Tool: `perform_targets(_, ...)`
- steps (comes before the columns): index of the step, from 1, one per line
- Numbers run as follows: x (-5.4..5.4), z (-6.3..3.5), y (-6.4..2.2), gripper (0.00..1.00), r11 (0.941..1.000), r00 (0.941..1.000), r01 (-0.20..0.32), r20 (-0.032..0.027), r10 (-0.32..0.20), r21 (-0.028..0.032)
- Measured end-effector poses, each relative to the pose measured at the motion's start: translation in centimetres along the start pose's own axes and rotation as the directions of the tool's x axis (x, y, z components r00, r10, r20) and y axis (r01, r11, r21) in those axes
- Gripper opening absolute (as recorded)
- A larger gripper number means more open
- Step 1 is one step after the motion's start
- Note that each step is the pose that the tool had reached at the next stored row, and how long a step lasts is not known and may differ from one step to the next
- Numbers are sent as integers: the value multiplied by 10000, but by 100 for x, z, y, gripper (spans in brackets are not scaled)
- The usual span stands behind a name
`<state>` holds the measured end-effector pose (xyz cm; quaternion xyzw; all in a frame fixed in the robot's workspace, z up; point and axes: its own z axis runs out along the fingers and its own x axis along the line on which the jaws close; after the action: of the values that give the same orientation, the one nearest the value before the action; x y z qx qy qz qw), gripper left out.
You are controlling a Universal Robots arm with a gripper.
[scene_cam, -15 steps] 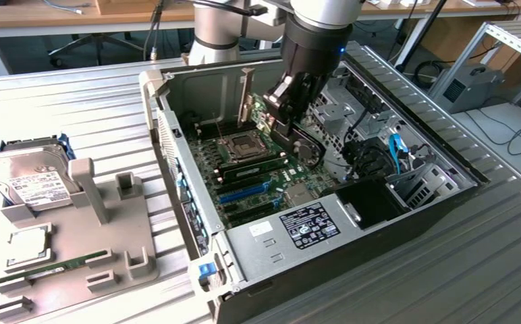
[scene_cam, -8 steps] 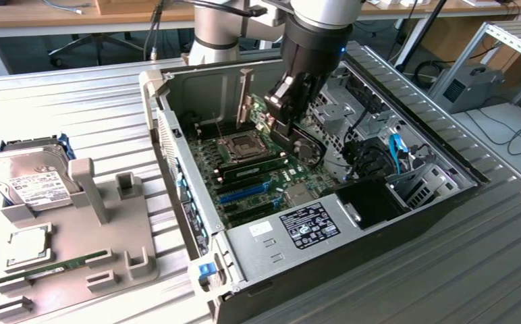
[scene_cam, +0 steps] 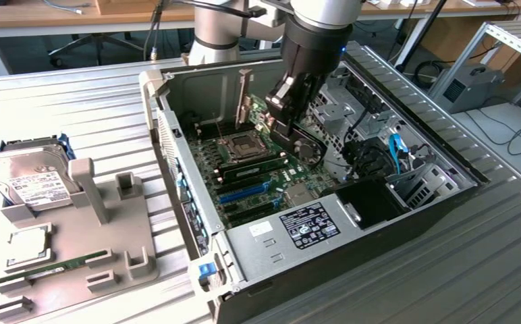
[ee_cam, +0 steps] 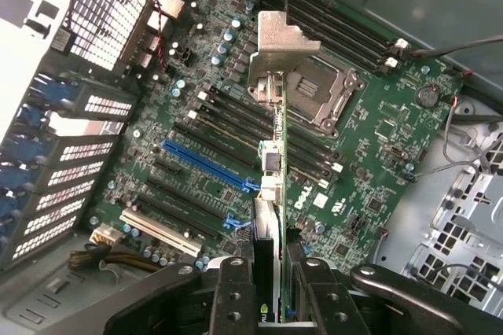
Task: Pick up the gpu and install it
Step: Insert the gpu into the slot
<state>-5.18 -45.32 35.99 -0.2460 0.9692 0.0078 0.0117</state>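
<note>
Gripping: gripper (ee_cam: 278, 297) clenched on the gpu (ee_cam: 273, 163), held edge-on.
Place: upper centre of the exterior view, inside the open computer case (scene_cam: 387, 263).
Below: motherboard (ee_cam: 369, 138), blue slot (ee_cam: 206, 164).

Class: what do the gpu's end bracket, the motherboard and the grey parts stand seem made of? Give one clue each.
gpu end bracket: likely sheet metal, dull silver, folded lip. Motherboard: green circuit laminate, matt, solder dots. Parts stand: probably plastic, flat grey, moulded blocks.
</note>
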Motion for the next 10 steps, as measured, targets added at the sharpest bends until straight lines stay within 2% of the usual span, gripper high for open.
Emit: perform_targets(10,0,0,0,26,9978,9978,667,-6,-667,-18)
